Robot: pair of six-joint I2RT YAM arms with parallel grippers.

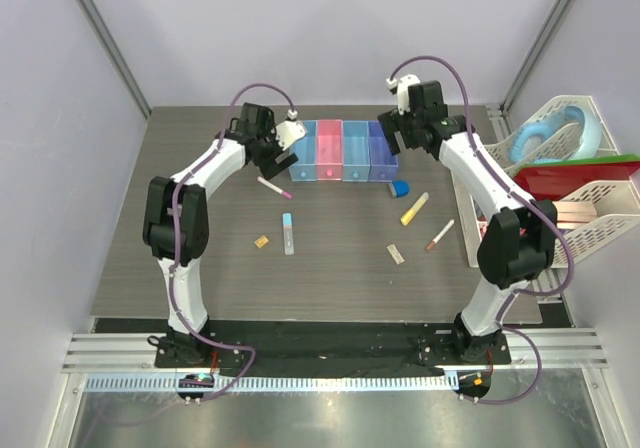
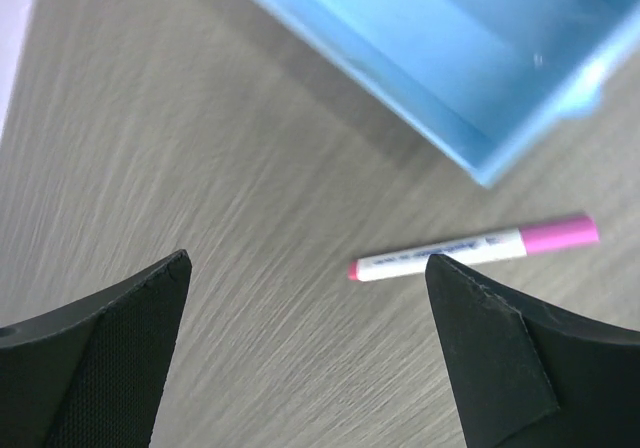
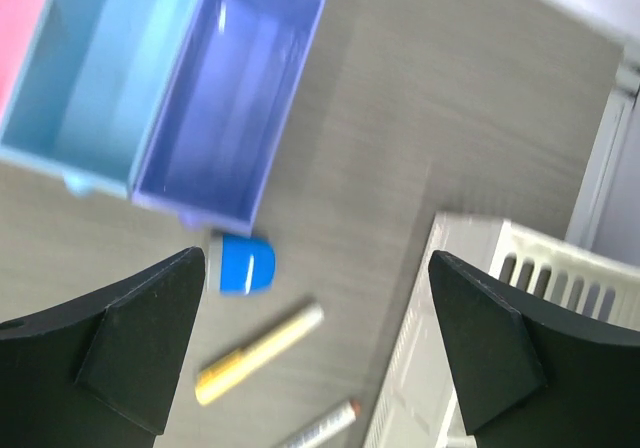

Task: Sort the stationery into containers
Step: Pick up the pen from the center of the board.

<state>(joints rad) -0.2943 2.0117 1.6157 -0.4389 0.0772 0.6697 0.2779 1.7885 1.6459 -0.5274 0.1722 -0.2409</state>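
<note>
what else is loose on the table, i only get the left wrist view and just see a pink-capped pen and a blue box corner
Observer: Six more items lie loose. The one nearest your pen is a clear tube with a blue cap, just below it in the top view.
Operator: how many boxes are there
Observer: Four boxes joined in a row. From left to right in the top view they are light blue, pink, light blue and purple.
Operator: anything in the purple one
Observer: No, the purple box looks empty in the right wrist view. A small blue block sits just outside its near corner.
</note>
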